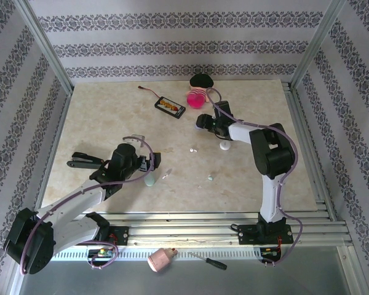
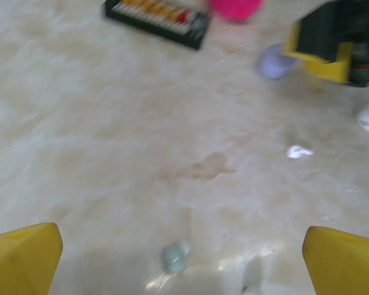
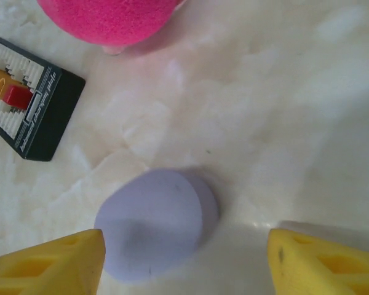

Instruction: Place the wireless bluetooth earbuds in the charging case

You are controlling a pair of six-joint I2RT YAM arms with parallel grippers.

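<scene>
Closer, lavender case (image 3: pixel 154 224) sits between parted right fingers (image 3: pixel 49 267).

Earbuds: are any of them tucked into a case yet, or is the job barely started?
Nothing looks done: a white earbud and a mint earbud lie loose on the table. In hand: nothing; the right gripper stands open over the lavender case, the left gripper open too. Left: getting earbuds into a case.
</scene>
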